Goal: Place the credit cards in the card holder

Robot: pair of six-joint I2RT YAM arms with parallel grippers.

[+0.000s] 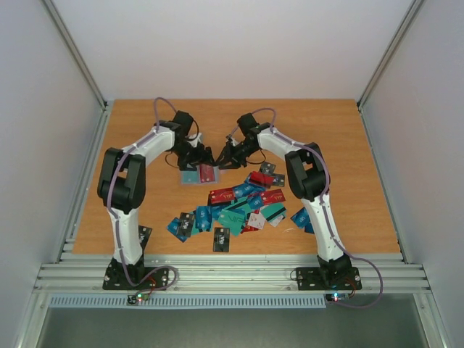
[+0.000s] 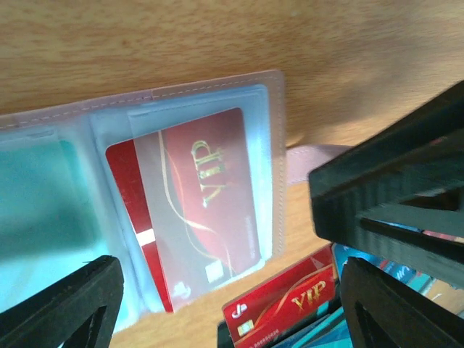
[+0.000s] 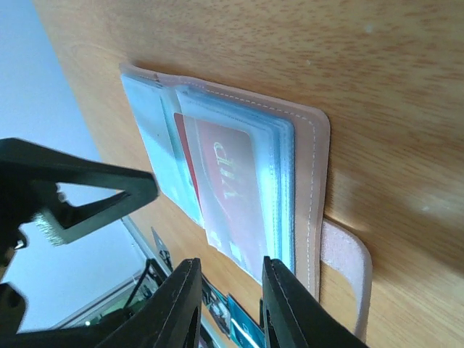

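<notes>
The card holder (image 1: 190, 178) lies open on the wooden table, with a pinkish rim (image 2: 217, 90) and clear bluish sleeves (image 3: 283, 167). A red card (image 2: 206, 210) sits inside the top sleeve (image 3: 228, 188). My left gripper (image 1: 194, 156) hovers over the holder's left side, its jaws wide open (image 2: 228, 274) and holding nothing. My right gripper (image 1: 226, 158) is at the holder's right edge, with a narrow gap between its jaws (image 3: 230, 264). The sleeve's corner lies in line with that gap, and no grip shows. Loose credit cards (image 1: 243, 206) are heaped nearer the arm bases.
A red VIP card (image 2: 290, 304) tops the near edge of the heap, just below the holder. The holder's closure tab (image 3: 348, 268) sticks out on the right. One dark card (image 1: 221, 239) lies apart near the table's front edge. White walls enclose the table.
</notes>
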